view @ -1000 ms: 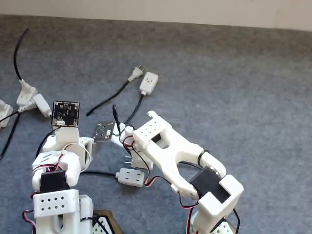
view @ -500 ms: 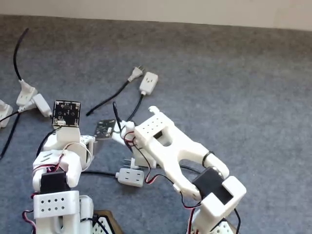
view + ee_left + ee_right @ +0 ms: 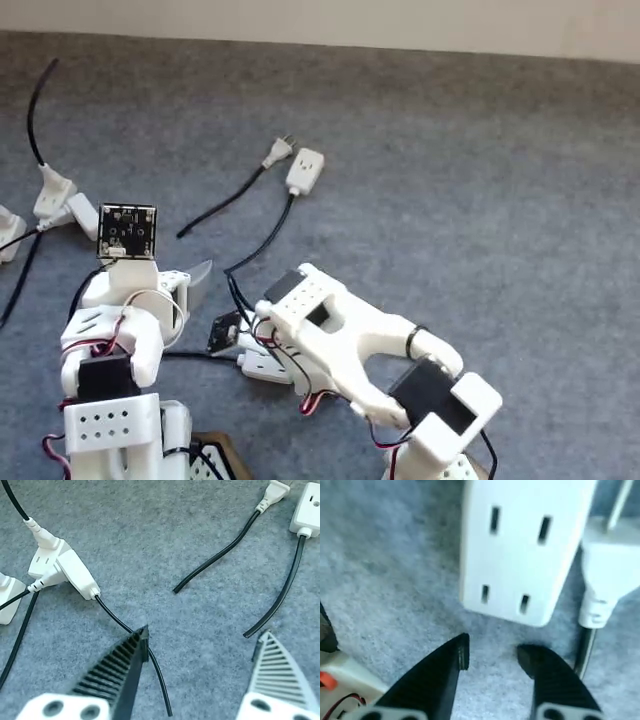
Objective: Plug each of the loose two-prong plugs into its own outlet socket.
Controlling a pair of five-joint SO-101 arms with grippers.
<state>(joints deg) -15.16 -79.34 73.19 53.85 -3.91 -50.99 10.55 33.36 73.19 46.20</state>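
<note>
Only the left-edge pairings visibly finished.

Nearest the front edge of the grey carpet: a white socket block, flat, with slots up and empty. Just beside it, touching or nearly so, a white two-prong plug with a bare prong alongside the block, so not inserted. Right gripper spread apart and empty, hovering low with its fingertips just short of the block's end. Probably the step in hand: taking up this plug or steadying this block.

Further out, toward the back edge: a second plug and a second socket, close together but apart, prongs exposed, each on its own black lead. Clearly left to do.

Near the left edge: plugs pushed into their sockets. At the very edge, a further white piece, cut off, kind unclear.

Left gripper spread wide, grasping nothing, poised above bare carpet and a black cable, between the left-edge pairs and the far pair.

Judged overall: well into the task, with two plugs still loose. For each, careful lining-up of prongs with slots and a firm push needed, with the light socket likely to slide on the carpet unless braced.
</note>
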